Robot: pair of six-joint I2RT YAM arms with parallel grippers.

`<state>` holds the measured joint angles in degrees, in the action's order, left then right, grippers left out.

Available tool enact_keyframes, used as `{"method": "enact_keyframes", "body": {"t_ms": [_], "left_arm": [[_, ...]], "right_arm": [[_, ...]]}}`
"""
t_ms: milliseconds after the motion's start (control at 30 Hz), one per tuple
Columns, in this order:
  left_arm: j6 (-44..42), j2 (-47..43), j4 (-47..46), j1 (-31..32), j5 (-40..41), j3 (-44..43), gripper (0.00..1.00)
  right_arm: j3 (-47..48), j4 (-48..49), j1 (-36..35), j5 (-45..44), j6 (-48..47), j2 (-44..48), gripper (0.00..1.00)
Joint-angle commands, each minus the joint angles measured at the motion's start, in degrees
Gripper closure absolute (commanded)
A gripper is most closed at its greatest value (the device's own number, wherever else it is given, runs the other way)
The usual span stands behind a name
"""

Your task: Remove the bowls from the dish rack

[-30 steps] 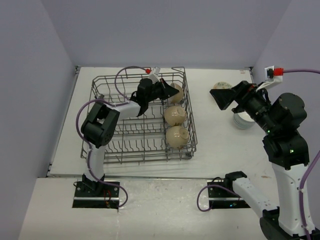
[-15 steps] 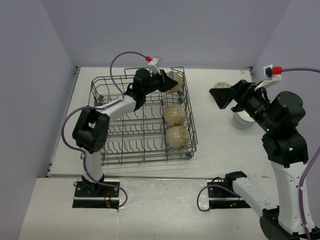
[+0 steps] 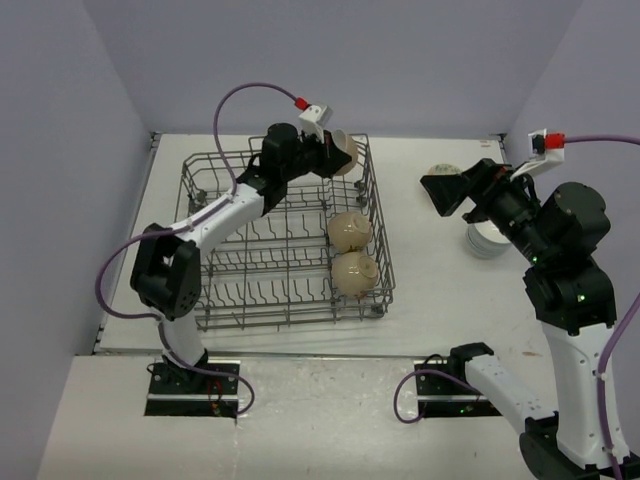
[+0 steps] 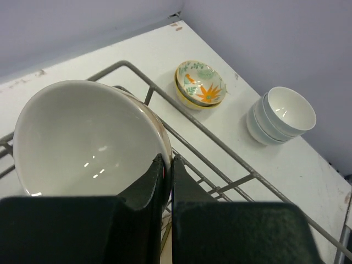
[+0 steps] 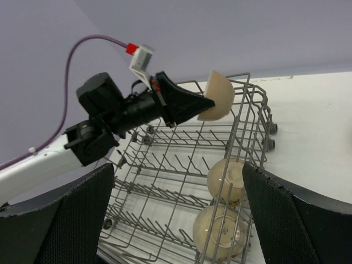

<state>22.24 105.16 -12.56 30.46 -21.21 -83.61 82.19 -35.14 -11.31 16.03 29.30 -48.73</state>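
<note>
1. Beige bowl (image 3: 342, 157) hung above far-right corner of dish rack (image 3: 379, 215).
2. L gripper (image 4: 166, 163) was clamped on its rim; bowl lay ahead of fingertips, toward rack's right side.
3. R gripper (image 3: 445, 195), jaws apart & empty, hovered right of rack.

The overhead camera is looking down over the whole worktop (image 3: 430, 290). The left wrist camera is peering close past the left tool (image 4: 168, 159) toward the far right corner. The right wrist camera is facing left, seemingly from farther off. All three are sharing the beige bowl (image 3: 340, 158) at the far rim of the dish rack (image 5: 250, 104).
</note>
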Motion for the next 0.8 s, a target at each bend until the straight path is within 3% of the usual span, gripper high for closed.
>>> {"method": "enact_keyframes", "body": {"t_ms": [0,167,333,600,767], "left_arm": [[-10.9,-8.1,2.2,0.8,4.3,-8.5,1.00],[-16.4,-8.5,8.1,2.8,4.7,-14.7,1.00],[-26.5,-7.6,16.2,9.3,5.5,-22.1,1.00],[-44.4,-15.2,20.6,17.3,3.5,-14.0,1.00],[-53.1,-19.4,24.6,21.5,7.0,-10.0,1.00]], "right_arm": [[1.9,0.9,-0.4,-2.4,-1.2,0.0,0.01],[3.5,-0.3,-0.4,-5.5,-1.4,0.7,0.01],[5.9,-4.7,-0.4,-11.2,-2.8,-0.9,0.01],[20.6,-13.7,-0.3,-10.8,-7.5,-13.1,0.01],[38.3,-27.6,-3.2,-11.9,-12.5,-26.2,0.05]]}}
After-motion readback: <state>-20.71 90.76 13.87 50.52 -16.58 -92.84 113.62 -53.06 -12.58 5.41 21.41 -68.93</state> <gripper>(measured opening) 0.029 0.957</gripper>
